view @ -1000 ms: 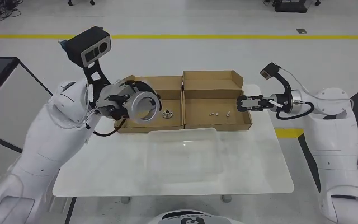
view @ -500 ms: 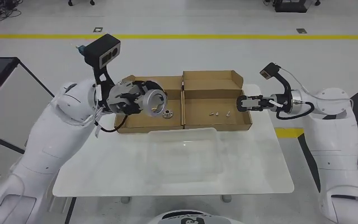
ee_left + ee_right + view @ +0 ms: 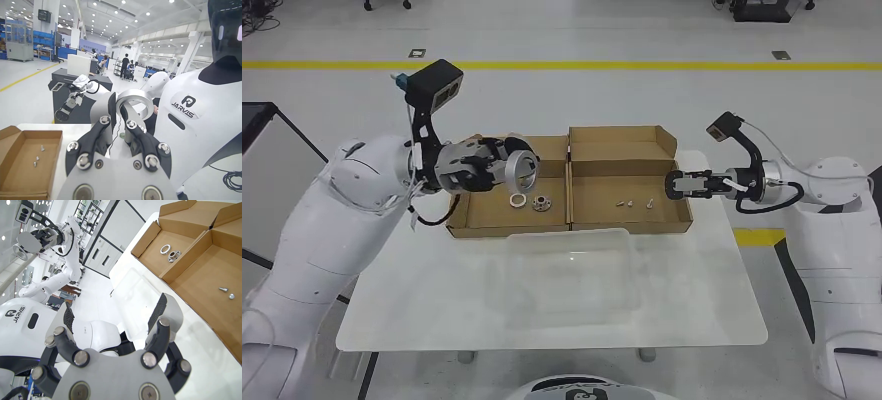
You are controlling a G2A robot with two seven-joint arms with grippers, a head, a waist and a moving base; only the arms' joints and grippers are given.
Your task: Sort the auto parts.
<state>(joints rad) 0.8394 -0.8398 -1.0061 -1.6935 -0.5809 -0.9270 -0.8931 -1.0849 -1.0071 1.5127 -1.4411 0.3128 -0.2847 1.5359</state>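
Left gripper (image 3: 121,109) — fingers clamped on the large silver metal ring (image 3: 135,106), one inside it — has swung farther back over the brown cardboard box (image 3: 467,215), uncovering a small silver ring (image 3: 514,201) below its fingertips. Right gripper (image 3: 113,309) is unmoved, fingers apart.

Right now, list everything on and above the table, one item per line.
left box: 1, brown cardboard, far side of table
right box: 1, brown cardboard, touching the left box
large ring: 1, silver metal, held above the left box
small ring: 1, silver, on the left box floor
flanged part: 1, silver, beside the small ring
bolts: 3, silver, on the right box floor
clear tub: 1, transparent, on the near side of the boxes
table: 1, white
left tool: 1, black and grey, shut on the large ring
right tool: 1, black and grey, open, at the right box's outer end
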